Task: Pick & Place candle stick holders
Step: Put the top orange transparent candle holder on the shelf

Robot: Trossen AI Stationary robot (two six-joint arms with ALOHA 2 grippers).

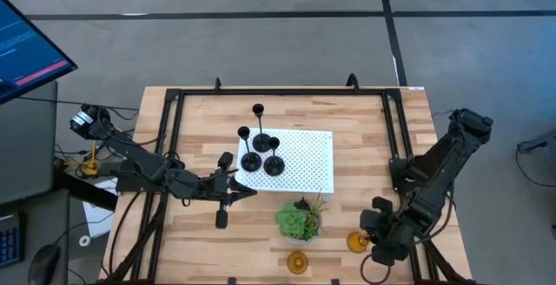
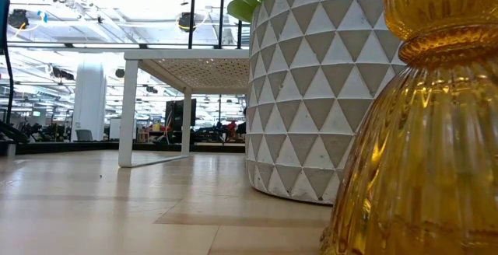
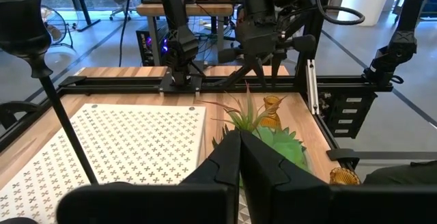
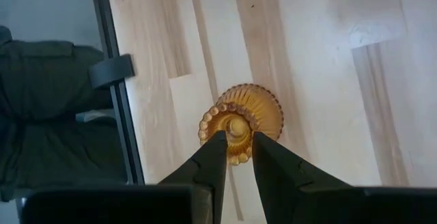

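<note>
From above, three black candle stick holders (image 1: 261, 142) stand upright on the white perforated platform (image 1: 308, 159) near the middle of the worktop (image 1: 365, 133), their thin stems vertical and round bases flat on the platform. They cluster at the platform's 9 o'clock side, bunched close together.

Two amber holders sit on bare wood. One amber holder (image 1: 297, 261) stands at 6 o'clock from the green plant (image 1: 300, 218), near the worktop's front edge. The other amber holder (image 1: 357, 241) stands at about 4 o'clock from the plant, upright, with its long axis vertical and its beaded rim up.

The right tool (image 4: 237, 157) points straight down over that second holder, its two fingers on either side of the holder's top but not pinching it.

The left tool (image 1: 248, 189) is raised and level at 8 o'clock from the platform, its fingers pressed together and holding nothing, pointing toward the plant.

In the low view, an amber holder fills the right edge, beside the plant's white pot (image 2: 311, 92).
</note>
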